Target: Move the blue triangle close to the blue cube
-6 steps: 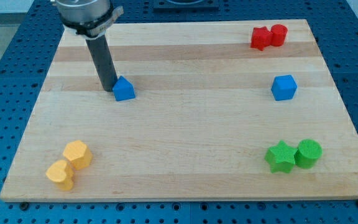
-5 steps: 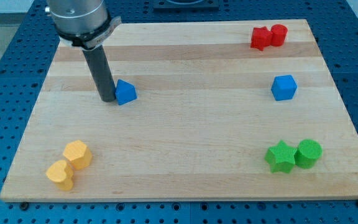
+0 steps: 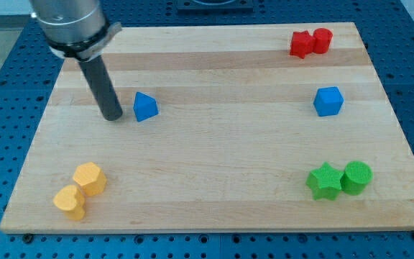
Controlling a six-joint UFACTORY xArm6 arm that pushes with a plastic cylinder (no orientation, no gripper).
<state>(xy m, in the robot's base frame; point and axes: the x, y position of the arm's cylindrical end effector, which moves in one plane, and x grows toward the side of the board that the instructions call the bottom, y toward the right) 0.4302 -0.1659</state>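
My tip (image 3: 112, 116) rests on the board near its left edge, holding nothing, just left of the blue triangle (image 3: 145, 106) with a small gap between them — the blue cube (image 3: 328, 101) sits well apart, near the board's right edge.

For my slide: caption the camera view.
My tip sits just left of the blue triangle, apart; blue cube far right.
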